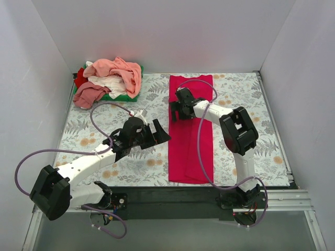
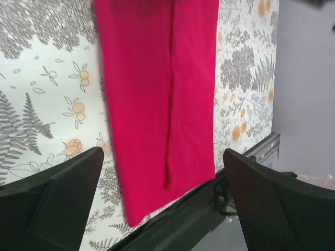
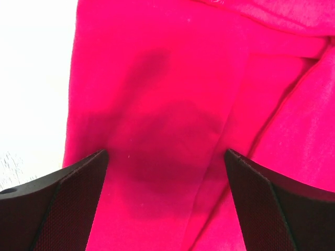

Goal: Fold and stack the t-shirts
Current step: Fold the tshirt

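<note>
A crimson-magenta t-shirt lies folded into a long narrow strip down the middle of the floral table; it also shows in the left wrist view and fills the right wrist view. My right gripper hovers open over the strip's upper left part, jaws wide and empty. My left gripper is open and empty, just left of the strip's middle. A heap of other t-shirts, salmon pink, white, dusty pink and red, lies at the back left.
A green tray sits under the heap at the back left corner. White walls enclose the table on three sides. The table's black front edge runs close to the strip's near end. Purple cables loop from both arms.
</note>
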Available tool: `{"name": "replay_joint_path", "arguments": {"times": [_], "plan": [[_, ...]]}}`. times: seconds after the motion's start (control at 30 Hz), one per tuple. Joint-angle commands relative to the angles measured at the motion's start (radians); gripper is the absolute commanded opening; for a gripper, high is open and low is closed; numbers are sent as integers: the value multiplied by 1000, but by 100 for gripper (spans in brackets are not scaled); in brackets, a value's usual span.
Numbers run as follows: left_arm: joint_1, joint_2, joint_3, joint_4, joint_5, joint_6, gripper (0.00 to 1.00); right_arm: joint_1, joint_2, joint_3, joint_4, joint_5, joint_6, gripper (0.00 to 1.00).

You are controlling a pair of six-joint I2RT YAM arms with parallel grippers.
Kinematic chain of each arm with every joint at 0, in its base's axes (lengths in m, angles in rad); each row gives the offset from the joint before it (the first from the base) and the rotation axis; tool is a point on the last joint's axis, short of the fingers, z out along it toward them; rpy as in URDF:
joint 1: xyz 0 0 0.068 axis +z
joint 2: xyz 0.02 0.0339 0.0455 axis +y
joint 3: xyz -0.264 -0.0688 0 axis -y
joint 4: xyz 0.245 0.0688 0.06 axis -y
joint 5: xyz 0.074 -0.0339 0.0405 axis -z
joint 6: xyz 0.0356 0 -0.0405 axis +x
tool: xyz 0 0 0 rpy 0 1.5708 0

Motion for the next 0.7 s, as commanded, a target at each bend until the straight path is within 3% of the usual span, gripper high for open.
{"name": "replay_joint_path", "arguments": {"times": [0.0, 0.13, 0.3, 0.43, 0.47, 0.57, 0.67], "plan": [[-28, -7, -41, -13, 40, -38, 98, -21, 95, 91, -4, -61, -7, 98], [-43, 22, -64, -65, 61, -58, 98, -22, 72, 166, -54, -98, -43, 98], [-100, 28, -109, -68, 101, -75, 93, -17, -187, 47, -35, -111, -35, 98], [-178, 33, -142, -67, 89, -111, 83, -14, -451, -250, 1, -87, 48, 98], [-189, 30, -153, -67, 86, -121, 78, -15, -558, -394, 1, -81, 71, 98], [-232, 1, -195, -61, 70, -144, 72, -15, -762, -653, -1, -113, 147, 98], [-286, -4, -218, -36, 66, -167, 68, -15, -947, -804, -4, -212, 207, 98]]}}
